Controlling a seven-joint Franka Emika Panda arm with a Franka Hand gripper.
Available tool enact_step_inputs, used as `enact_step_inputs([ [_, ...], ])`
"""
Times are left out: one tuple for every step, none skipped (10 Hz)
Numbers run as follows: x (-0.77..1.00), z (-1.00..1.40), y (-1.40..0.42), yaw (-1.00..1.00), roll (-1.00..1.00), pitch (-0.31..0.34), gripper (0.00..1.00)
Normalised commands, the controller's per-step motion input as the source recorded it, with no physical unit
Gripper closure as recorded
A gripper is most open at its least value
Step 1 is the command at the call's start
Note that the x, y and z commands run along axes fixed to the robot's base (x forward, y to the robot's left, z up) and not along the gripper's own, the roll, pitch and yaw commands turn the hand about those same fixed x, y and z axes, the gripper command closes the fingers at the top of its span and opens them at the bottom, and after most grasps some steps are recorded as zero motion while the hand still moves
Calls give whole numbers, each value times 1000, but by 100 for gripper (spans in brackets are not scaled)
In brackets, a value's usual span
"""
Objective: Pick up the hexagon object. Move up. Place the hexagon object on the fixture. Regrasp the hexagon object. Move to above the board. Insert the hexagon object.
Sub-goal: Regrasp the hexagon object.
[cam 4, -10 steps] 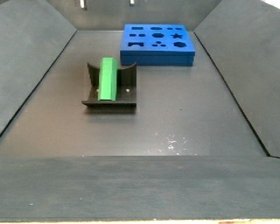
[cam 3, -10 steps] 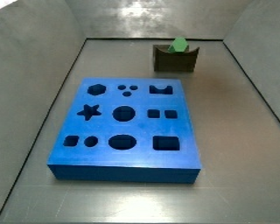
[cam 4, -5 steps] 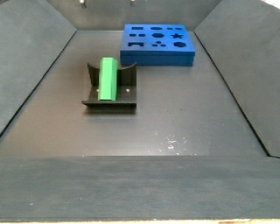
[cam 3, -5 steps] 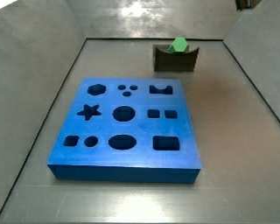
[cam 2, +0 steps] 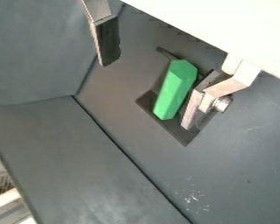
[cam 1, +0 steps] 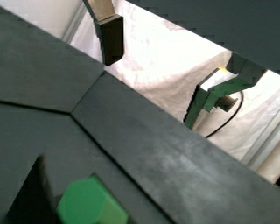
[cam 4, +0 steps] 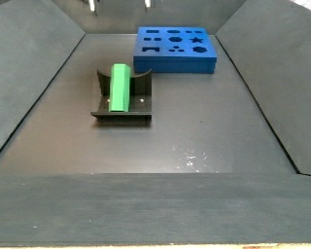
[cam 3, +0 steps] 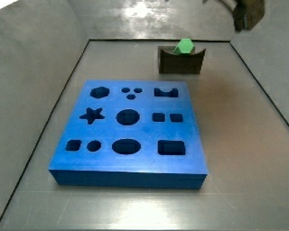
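We're seeing the gripper point(cam 2: 160, 61) hovering above the fixture point(cam 2: 192, 118), fingers point(cam 2: 105, 39) wide and empty; hexagon object point(cam 2: 173, 88) lying in its notch.

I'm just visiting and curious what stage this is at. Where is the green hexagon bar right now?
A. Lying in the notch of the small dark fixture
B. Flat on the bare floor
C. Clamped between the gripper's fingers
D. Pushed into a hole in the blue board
A: the hexagon bar lies in the fixture, apart from the board; the gripper is open above it, holding nothing.
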Motion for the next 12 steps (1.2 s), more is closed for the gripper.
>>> enact_step_inputs([
  [64, -1000, 59, 198, 104, 37, 0],
  [73, -1000, 56, 185, 95, -3, 0],
  [81, -1000, 52, 167, 89, -43, 0],
  [94, -1000, 48, 132, 81, -86, 0],
  [101, -1000, 44, 102, 75, -108, 0],
  [106, -1000, 40, 70, 75, -121, 0],
  [115, -1000, 31, 29, 81, -121, 0],
  [121, -1000, 29, 7, 80, -113, 0],
  [112, -830, 17, -21, 76, -84, 0],
  [98, -691, 8, -33, 79, -63, 0],
  [88, -512, 5, -39, 75, -41, 0],
  [81, -423, 4, -37, 74, -30, 0],
])
